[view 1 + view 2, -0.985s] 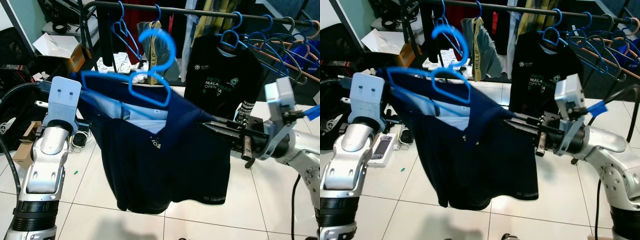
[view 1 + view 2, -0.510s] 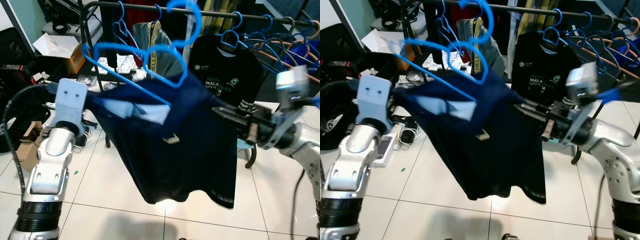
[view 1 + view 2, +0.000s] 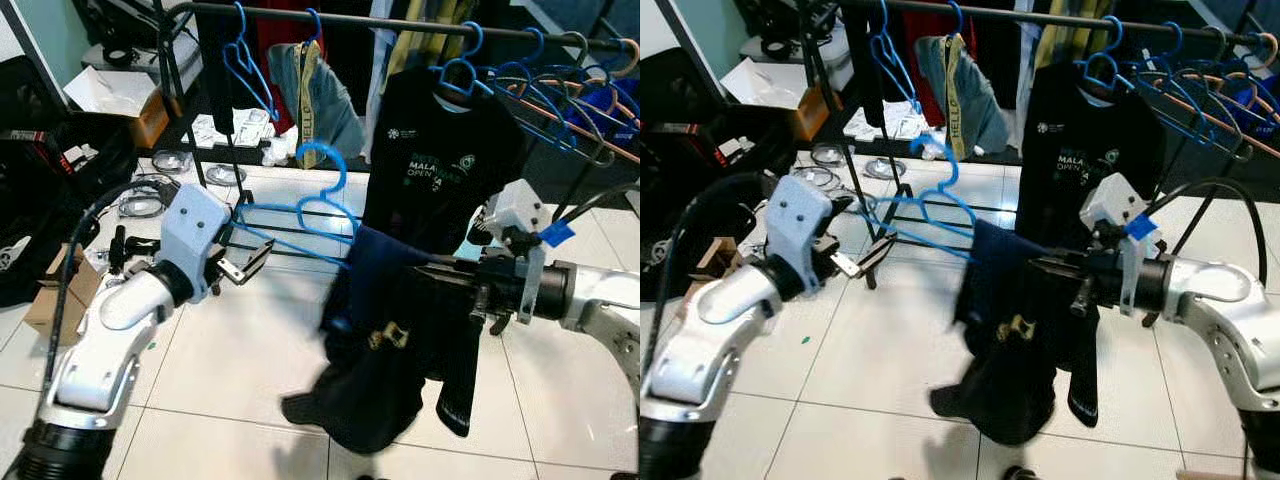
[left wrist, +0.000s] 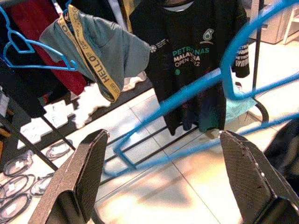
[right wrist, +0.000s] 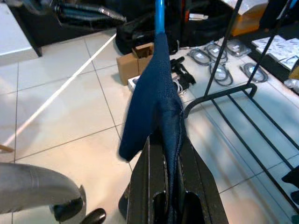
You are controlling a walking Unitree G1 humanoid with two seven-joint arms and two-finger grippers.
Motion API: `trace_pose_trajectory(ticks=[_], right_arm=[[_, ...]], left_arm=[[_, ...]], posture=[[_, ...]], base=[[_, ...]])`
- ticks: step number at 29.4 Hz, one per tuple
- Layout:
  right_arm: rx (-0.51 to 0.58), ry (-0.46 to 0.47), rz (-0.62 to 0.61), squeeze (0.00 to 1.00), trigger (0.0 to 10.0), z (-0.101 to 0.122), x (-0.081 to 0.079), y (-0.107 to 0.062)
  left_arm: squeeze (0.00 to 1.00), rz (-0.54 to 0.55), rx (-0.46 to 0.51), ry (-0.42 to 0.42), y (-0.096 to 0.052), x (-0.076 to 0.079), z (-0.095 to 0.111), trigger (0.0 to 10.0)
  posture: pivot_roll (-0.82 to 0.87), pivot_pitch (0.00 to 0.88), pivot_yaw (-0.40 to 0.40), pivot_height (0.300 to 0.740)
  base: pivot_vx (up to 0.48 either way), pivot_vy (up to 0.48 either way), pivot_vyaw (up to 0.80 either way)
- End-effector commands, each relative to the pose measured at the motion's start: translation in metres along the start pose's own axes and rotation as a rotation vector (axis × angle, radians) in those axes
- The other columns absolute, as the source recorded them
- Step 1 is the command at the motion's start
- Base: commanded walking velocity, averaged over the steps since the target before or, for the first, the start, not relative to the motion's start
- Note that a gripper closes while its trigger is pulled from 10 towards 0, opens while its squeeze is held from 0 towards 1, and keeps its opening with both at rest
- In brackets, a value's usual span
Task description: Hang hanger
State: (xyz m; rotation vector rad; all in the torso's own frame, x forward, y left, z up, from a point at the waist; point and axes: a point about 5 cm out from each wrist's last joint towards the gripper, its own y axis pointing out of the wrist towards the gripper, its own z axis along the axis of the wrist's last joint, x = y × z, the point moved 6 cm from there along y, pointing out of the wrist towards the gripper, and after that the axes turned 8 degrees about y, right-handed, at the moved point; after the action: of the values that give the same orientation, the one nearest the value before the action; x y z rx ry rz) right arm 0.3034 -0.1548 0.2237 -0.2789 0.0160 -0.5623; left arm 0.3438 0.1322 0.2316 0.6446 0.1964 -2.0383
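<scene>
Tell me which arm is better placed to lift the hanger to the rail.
Probably the right: the right gripper pinches the shirt on the hanger. The left gripper is open, holding nothing.

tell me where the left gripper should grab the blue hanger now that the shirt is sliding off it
Best on the bare arm of the blue hanger nearest the left gripper, coming from the robot's left with fingers open across the thin bar. That end is uncovered, while the navy shirt bunches over the far end at the right gripper.

a black printed tee (image 3: 440, 160) hangs on the rail (image 3: 400, 22) ahead of me; a cardboard box (image 3: 48, 300) sits on the tiled floor (image 3: 250, 350).
</scene>
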Motion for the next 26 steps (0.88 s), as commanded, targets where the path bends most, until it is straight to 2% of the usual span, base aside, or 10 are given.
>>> trace_pose_trajectory(ticks=[1,4,9,11,13,14,15,16,19,26], right_arm=[[-0.033,-0.036,0.023,0.0,0.0,-0.003,-0.005,0.0],[-0.148,-0.088,0.049,0.0,0.0,-0.018,-0.003,-0.002],[-0.255,-0.152,0.09,0.0,0.0,-0.031,-0.006,-0.004],[-0.418,-0.296,0.105,0.0,0.0,-0.05,0.003,-0.009],[-0.46,-0.347,0.115,0.0,0.0,-0.053,0.007,-0.011],[-0.477,-0.379,0.12,0.0,0.0,-0.052,0.009,-0.011],[-0.477,-0.379,0.12,0.0,0.0,-0.052,0.009,-0.011],[-0.473,-0.403,0.119,0.0,0.0,-0.048,0.012,-0.01],[-0.454,-0.466,0.092,0.0,0.0,-0.03,0.021,-0.007],[-0.422,-0.497,0.081,0.0,0.0,-0.014,0.027,-0.01]], left_arm=[[1.0,-0.061,-0.016,0.003,-0.005,0.006,-0.002,10.0],[1.0,-0.166,-0.018,0.024,-0.011,0.012,0.001,10.0],[1.0,-0.207,0.024,-0.004,-0.01,0.018,0.011,10.0],[1.0,-0.31,0.064,-0.074,-0.016,0.034,0.019,10.0],[1.0,-0.369,0.078,-0.114,-0.021,0.041,0.022,10.0],[0.34,-0.425,0.092,-0.153,-0.026,0.047,0.025,10.0],[0.34,-0.425,0.092,-0.153,-0.026,0.047,0.025,10.0],[0.0,-0.476,0.104,-0.189,-0.031,0.053,0.029,10.0],[0.0,-0.562,0.103,-0.22,-0.036,0.062,0.032,10.0],[0.0,-0.534,0.093,-0.208,-0.032,0.057,0.029,10.0]], posture=[[-0.07,0.16,0.036,0.74],[-0.07,0.152,0.037,0.74],[-0.07,0.15,0.04,0.74],[-0.08,0.145,0.046,0.74],[-0.08,0.142,0.047,0.74],[-0.07,0.141,0.047,0.74],[-0.07,0.141,0.047,0.74],[-0.07,0.138,0.047,0.74],[-0.07,0.132,0.054,0.74],[-0.07,0.132,0.059,0.74]], base=[[0.0,0.0,0.0],[0.0,0.0,0.0],[0.0,0.0,0.0],[0.0,0.0,0.0],[0.0,0.0,0.0],[0.0,0.0,0.0],[0.0,0.0,0.0],[0.0,0.0,0.0],[0.0,0.0,0.0],[0.0,0.0,0.0]])
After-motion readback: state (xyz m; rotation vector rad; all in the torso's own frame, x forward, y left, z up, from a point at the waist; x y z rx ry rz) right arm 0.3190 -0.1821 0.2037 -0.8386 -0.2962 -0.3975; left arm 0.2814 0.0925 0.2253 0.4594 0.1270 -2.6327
